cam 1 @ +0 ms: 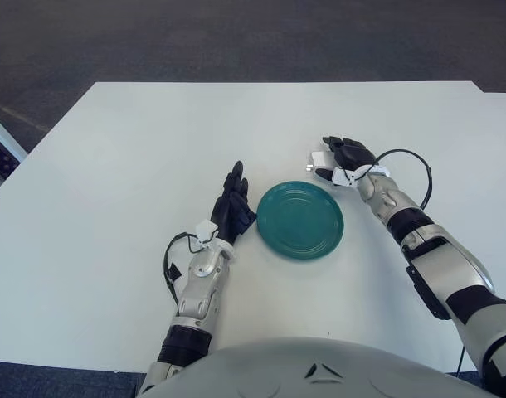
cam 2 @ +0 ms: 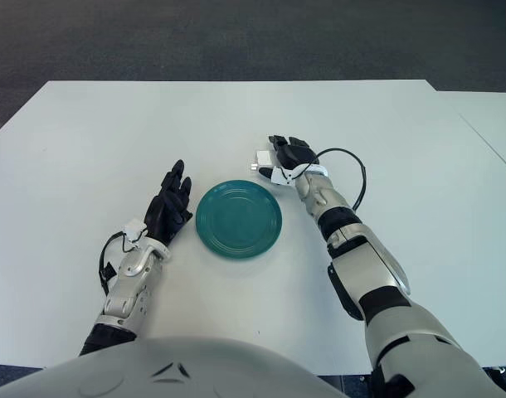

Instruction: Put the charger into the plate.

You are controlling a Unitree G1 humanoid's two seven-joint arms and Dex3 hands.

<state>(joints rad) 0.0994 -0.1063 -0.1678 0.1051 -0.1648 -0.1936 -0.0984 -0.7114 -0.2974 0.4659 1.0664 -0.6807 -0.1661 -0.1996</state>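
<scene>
Right hand [cam 1: 344, 157], right of frame centre, fingers open beside the small white charger [cam 1: 318, 158]; charger sits just above the upper right rim of the teal plate [cam 1: 301, 220], outside it. Contact with the white table [cam 1: 112, 166] cannot be told. Left hand [cam 1: 233, 207] shows just left of the plate, fingers extended, holding nothing.
</scene>
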